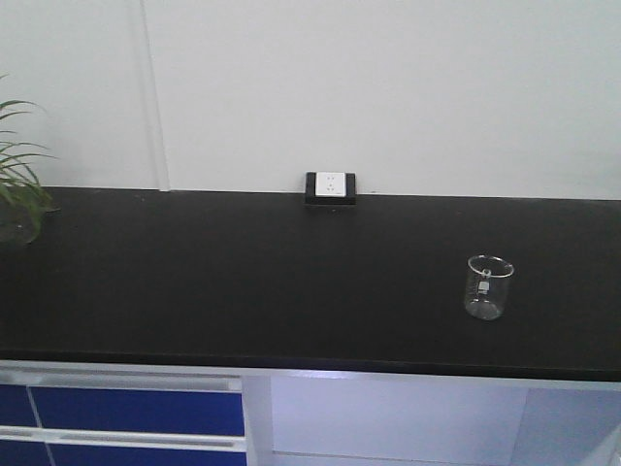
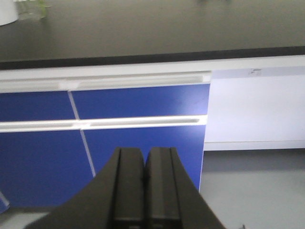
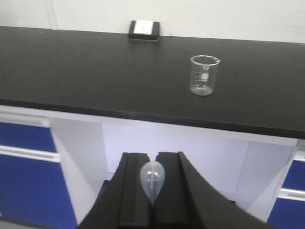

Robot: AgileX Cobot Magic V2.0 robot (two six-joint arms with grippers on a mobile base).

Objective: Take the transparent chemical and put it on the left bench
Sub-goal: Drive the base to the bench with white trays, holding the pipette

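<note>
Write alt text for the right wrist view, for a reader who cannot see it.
A small clear glass beaker stands upright on a long black bench, right of a white socket at its back edge. In the foreground the right gripper is shut on a small translucent bulb.

The bench (image 1: 194, 282) top is pretty much wide open across the left and middle, so there's loads of room to come in. Only things in the way are the beaker (image 1: 488, 287) standing near-right, the socket (image 1: 330, 186) at the far edge, and the plant (image 1: 19, 194) far left.
</note>
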